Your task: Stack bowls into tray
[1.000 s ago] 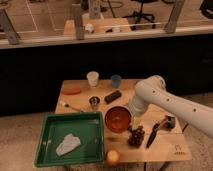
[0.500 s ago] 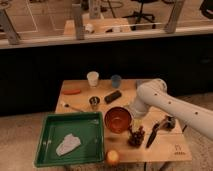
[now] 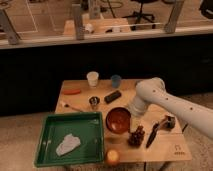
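Note:
The orange-red bowl [image 3: 118,121] stands upright on the wooden table [image 3: 165,150], just right of the green tray [image 3: 50,127]. The purple bowl is not in view. My gripper [image 3: 130,115] is at the end of the white arm [image 3: 155,95], which reaches in from the right. It sits at the bowl's right rim and is mostly hidden by the wrist. The tray holds only a crumpled white cloth [image 3: 67,144].
A white cup [image 3: 92,78], a blue cup [image 3: 116,81], a black block [image 3: 113,96], a small metal cup [image 3: 94,102], an orange-red stick [image 3: 71,91] and a spoon [image 3: 70,106] lie at the back. A dark cluster [image 3: 136,136], a black tool [image 3: 156,130] and an orange fruit [image 3: 112,156] lie in front.
The arm has sunk very slightly at the bowl's right rim. The bowl and the other things have not moved.

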Controlling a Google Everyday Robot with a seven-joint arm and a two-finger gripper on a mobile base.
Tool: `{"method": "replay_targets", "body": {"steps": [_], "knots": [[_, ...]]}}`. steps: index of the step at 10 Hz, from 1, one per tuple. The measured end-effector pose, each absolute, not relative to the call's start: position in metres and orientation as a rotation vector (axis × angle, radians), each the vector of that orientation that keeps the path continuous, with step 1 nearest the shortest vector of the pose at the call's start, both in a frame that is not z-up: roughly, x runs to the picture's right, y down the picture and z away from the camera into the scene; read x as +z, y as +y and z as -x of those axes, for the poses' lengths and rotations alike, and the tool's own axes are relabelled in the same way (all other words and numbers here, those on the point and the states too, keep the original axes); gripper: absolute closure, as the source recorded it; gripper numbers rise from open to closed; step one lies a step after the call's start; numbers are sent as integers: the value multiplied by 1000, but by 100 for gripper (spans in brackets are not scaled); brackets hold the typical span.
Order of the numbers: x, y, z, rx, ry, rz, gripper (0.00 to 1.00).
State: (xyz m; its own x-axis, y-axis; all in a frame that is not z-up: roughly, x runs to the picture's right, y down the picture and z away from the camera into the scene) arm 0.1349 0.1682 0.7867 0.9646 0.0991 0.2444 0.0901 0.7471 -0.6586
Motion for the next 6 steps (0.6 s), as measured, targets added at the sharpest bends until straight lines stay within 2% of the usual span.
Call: {"method": "replay_targets", "body": {"steps": [2, 6], "knots": [[798, 161, -147, 145, -218, 784, 20], [802, 154, -165, 270, -197, 791, 20]]}}
